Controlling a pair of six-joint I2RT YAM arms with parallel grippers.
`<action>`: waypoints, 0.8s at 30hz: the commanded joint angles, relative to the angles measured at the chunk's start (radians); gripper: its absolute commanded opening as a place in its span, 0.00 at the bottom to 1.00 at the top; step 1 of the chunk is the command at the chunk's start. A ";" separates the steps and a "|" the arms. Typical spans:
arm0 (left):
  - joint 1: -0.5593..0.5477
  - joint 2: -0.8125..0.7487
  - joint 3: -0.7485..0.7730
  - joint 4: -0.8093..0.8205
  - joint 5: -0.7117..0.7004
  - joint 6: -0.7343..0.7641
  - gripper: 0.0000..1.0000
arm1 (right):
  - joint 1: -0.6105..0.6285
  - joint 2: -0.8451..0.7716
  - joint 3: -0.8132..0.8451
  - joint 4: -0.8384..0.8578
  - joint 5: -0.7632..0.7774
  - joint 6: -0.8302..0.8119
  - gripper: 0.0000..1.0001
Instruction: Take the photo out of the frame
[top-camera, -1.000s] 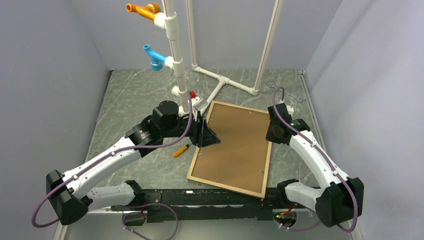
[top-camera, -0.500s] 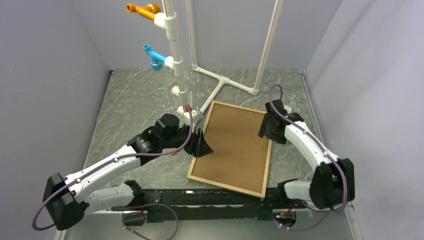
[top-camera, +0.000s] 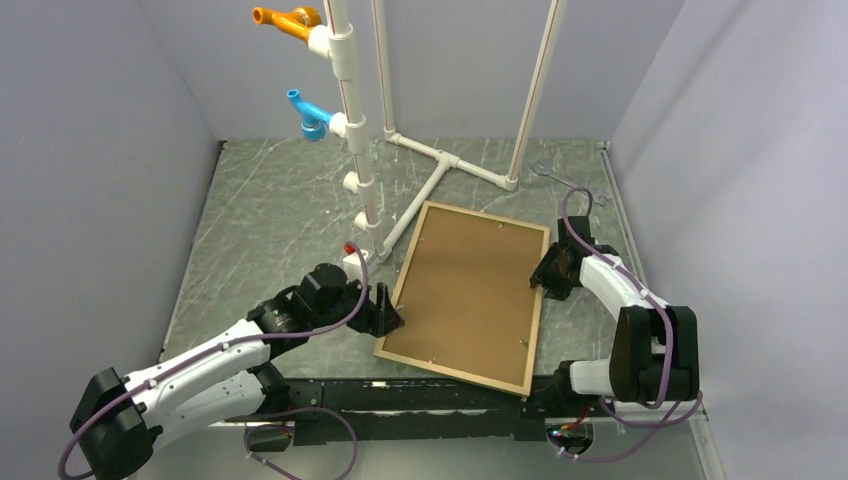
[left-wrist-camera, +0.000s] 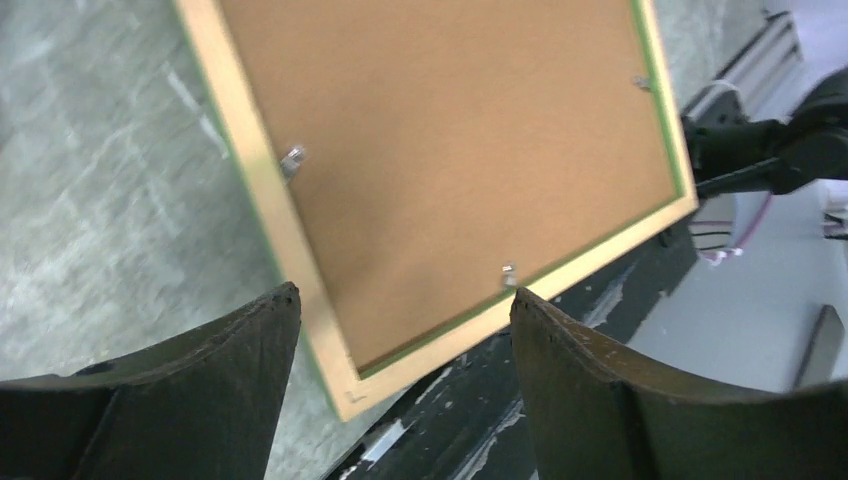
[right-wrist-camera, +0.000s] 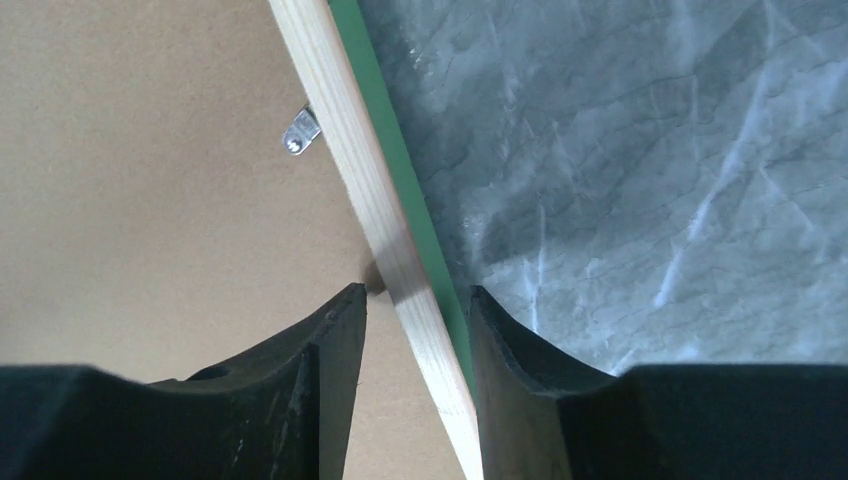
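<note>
Brown backing board uppermost, clips across it; frame face-down by the bench's near edge, photo hidden beneath. My left pincer gapes over the near-left corner; my right pincer straddles the right rail, grip uncertain. Next, I judge: turn the clips.

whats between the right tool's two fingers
The right rail of the frame, pale wood with a green outer edge, runs through the gap of the right tool. The right wrist view shows it.

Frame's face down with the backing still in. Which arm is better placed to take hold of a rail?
Right, probably: the right gripper has its jaws either side of the frame's right rail. The left gripper hangs open by the near-left corner.
</note>
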 joint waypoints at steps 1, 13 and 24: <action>0.007 -0.037 -0.064 0.067 -0.127 -0.062 0.81 | -0.010 -0.002 -0.027 0.104 -0.052 -0.005 0.42; 0.027 -0.065 -0.081 0.058 -0.175 -0.074 0.81 | -0.091 -0.070 -0.099 0.187 -0.042 0.055 0.00; 0.037 -0.069 -0.057 0.040 -0.167 -0.066 0.81 | -0.104 -0.043 -0.039 0.195 0.026 0.038 0.00</action>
